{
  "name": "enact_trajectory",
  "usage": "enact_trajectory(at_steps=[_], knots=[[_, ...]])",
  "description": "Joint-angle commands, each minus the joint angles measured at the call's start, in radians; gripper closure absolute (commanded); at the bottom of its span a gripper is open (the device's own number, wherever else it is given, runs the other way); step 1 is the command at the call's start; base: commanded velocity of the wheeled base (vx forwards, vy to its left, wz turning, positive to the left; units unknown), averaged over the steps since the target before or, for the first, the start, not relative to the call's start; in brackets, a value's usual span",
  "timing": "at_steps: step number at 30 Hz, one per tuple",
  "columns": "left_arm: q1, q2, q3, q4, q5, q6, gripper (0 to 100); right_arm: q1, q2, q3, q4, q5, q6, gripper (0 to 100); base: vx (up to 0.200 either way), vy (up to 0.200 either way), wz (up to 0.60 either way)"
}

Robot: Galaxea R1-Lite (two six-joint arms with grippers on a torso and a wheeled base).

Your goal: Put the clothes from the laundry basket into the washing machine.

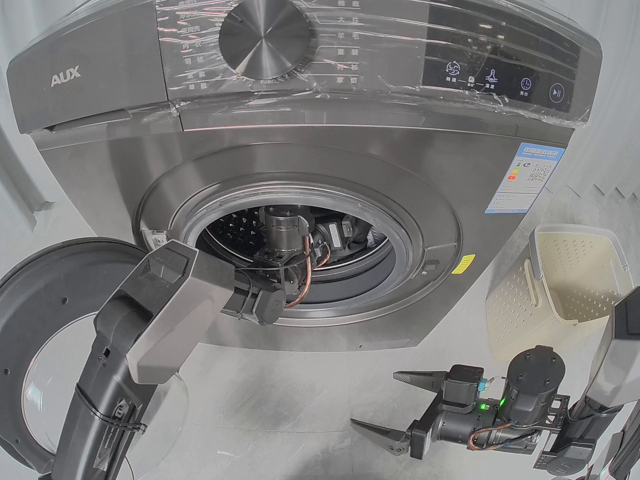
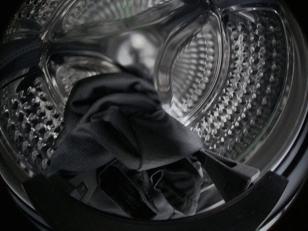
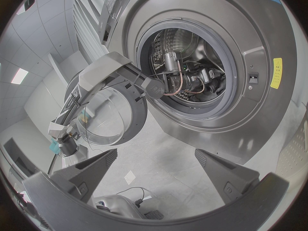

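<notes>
Nearest, the right hand (image 1: 374, 399) hangs wide open and empty beside the cream perforated plastic laundry basket (image 1: 513, 301). Farther in, inside the silver front-loading washing machine (image 1: 333, 148), a dark grey mesh garment (image 2: 128, 129) drapes the left hand's (image 2: 138, 159) spread fingers (image 2: 231, 174); a slow, straight withdrawal should shed it.

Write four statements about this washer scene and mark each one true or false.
The washing machine door is shut. False: it stands open.
The left gripper is inside the drum. True.
A dark garment lies in the drum at the left gripper. True.
The right gripper holds that garment. False: it is open and empty, near the laundry basket.
</notes>
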Motion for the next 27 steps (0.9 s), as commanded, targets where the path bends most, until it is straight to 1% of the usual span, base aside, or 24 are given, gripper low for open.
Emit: enact_trajectory(at_steps=[1,2,3,4,8,9,12,15,16,17,19,21,23,25,26,27], knots=[[-0.002,-0.170,0.258,0.008,-0.015,0.022,0,0.002,-0.002,0.000,0.000,0.001,0.000,0,0.000,0.000,0.00],[-0.002,-0.184,0.293,0.002,-0.020,0.028,0,0.002,-0.003,0.000,0.000,0.001,0.000,0,0.000,0.000,0.00],[-0.002,-0.184,0.293,0.002,-0.020,0.028,0,0.002,-0.003,0.000,0.000,0.001,0.000,0,0.000,0.000,0.00],[-0.004,-0.219,0.370,-0.003,-0.023,0.039,0,0.002,-0.003,0.000,0.000,-0.001,0.000,0,0.000,0.000,0.00],[-0.007,-0.267,0.463,-0.030,-0.023,0.042,0,0.002,-0.003,0.000,0.000,-0.001,0.000,0,0.000,0.000,0.00],[-0.010,-0.278,0.482,-0.037,-0.023,0.047,0,0.002,-0.003,0.002,0.000,-0.001,0.000,0,0.000,0.000,0.00],[-0.024,-0.321,0.571,-0.072,-0.030,0.074,0,-0.003,-0.005,0.003,0.001,-0.001,0.000,0,0.000,0.000,0.00],[-0.045,-0.373,0.689,-0.107,-0.035,0.129,0,-0.004,-0.006,0.011,0.001,-0.001,0.000,0,0.000,0.000,0.00],[-0.053,-0.390,0.723,-0.118,-0.038,0.140,0,-0.004,-0.006,0.014,0.001,-0.001,0.000,0,0.000,0.000,0.00],[-0.071,-0.425,0.792,-0.138,-0.049,0.155,0,-0.006,-0.006,0.020,0.000,-0.001,0.000,0,0.000,0.000,0.00],[-0.079,-0.437,0.819,-0.147,-0.053,0.155,0,-0.009,-0.008,0.020,0.000,-0.001,0.000,0,0.000,0.000,0.00],[-0.119,-0.494,0.939,-0.202,-0.060,0.151,0,-0.021,-0.032,0.031,0.001,-0.001,0.000,0,0.000,0.000,0.00],[-0.127,-0.509,0.965,-0.218,-0.061,0.149,0,-0.024,-0.038,0.037,0.001,-0.001,0.000,0,0.000,0.000,0.00],[-0.156,-0.563,1.071,-0.270,-0.067,0.145,0,-0.042,-0.052,0.055,0.001,-0.001,0.000,0,0.000,0.000,0.00],[-0.160,-0.572,1.094,-0.282,-0.069,0.145,0,-0.046,-0.055,0.058,0.001,-0.001,0.000,0,0.000,0.000,0.00],[-0.180,-0.609,1.174,-0.330,-0.084,0.145,0,-0.052,-0.066,0.072,0.001,-0.001,0.000,0,0.000,0.000,0.00]])
